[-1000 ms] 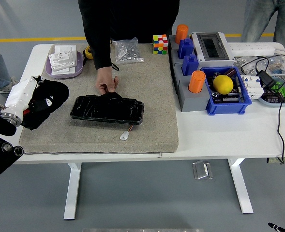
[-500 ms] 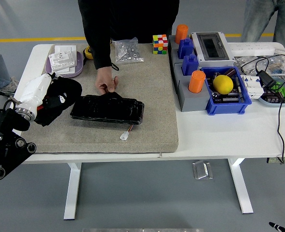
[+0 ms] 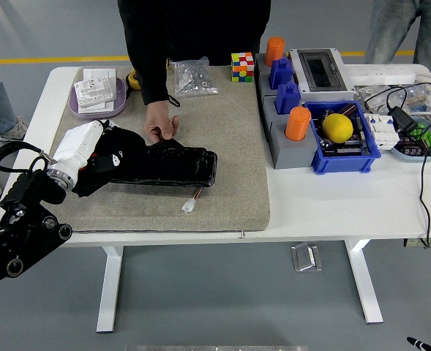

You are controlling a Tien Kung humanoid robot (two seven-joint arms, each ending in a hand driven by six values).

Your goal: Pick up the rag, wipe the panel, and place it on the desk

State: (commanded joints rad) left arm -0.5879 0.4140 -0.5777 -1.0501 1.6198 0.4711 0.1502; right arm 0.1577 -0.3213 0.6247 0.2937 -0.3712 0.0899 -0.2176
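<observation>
My left hand (image 3: 83, 146) was clamped on the black rag (image 3: 113, 161), pressing it onto the panel (image 3: 178, 164). A person's hand (image 3: 160, 124) held the panel's far edge.

Your left hand (image 3: 80, 146) has travelled from the desk's (image 3: 325, 201) left edge in toward the middle of the mat (image 3: 230, 146), carrying the black rag (image 3: 116, 161) with it. A second ago the rag hung clear of the panel (image 3: 175, 164); now you have it lying over the panel's left end, touching it. Your left arm has come further into view at the lower left corner.
</observation>
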